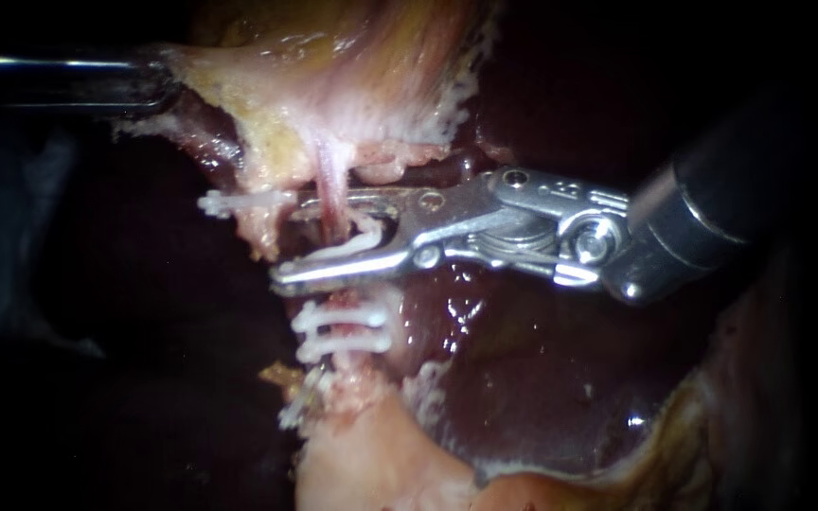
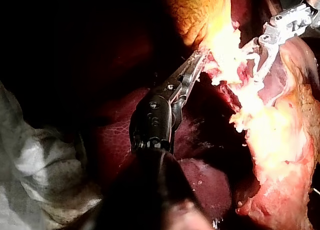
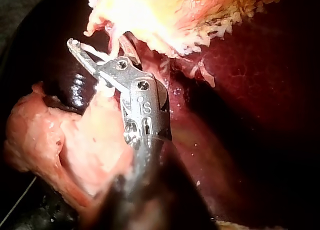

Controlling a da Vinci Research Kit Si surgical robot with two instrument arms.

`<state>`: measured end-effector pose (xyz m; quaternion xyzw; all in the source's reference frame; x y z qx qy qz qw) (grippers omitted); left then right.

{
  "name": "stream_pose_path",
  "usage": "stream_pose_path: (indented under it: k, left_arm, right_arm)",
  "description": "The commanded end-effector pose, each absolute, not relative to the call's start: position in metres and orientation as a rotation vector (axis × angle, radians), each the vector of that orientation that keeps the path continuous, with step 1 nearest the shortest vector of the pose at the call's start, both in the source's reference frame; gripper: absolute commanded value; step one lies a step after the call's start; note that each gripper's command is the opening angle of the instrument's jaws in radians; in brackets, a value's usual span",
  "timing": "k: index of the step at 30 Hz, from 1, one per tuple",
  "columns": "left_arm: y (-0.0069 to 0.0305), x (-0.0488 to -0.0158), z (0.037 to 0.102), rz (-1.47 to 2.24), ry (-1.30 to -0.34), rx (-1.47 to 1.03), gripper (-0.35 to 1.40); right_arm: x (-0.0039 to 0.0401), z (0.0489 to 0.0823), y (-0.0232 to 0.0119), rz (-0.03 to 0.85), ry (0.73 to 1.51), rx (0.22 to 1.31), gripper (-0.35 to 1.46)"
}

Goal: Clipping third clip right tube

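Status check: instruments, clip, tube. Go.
Left instrument at pale yellow fatty tissue, tip buried. Right instrument holds an open white plastic clip astride the thin pink tube. Two white clips already seated below; nothing blocking.

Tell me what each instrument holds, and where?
Right instrument holds an open clip by its legs, astride the tube. Left instrument grips the pale tissue at its edge.

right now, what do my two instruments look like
The right instrument has a dark shaft, a silver collar and a bright steel hinged tip with round pins and small stamped marks. The left instrument has a dark glossy shaft, a black wrist block with small screws and a slim silver tip.
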<state>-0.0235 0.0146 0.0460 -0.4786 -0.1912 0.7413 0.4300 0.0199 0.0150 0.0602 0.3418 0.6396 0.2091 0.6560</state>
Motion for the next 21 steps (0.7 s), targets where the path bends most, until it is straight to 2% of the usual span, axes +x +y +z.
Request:
stream_pose_path:
  k: [1,10,21]
  left_arm:
    - [0.0146,-0.0235,0.0461,1.849,-0.477,-1.195,-0.35]
    - [0.0147,-0.0233,0.0462,1.849,-0.474,-1.194,-0.35]
    - [0.0147,-0.0233,0.0463,1.849,-0.474,-1.194,-0.35]
  right_arm:
    - [0.0199,0.0598,0.015,0.468,1.455,0.783,0.48]
    - [0.0202,0.0565,0.0146,0.426,1.493,0.844,0.45]
    - [0.0203,0.0538,0.0152,0.432,1.501,0.859,0.39]
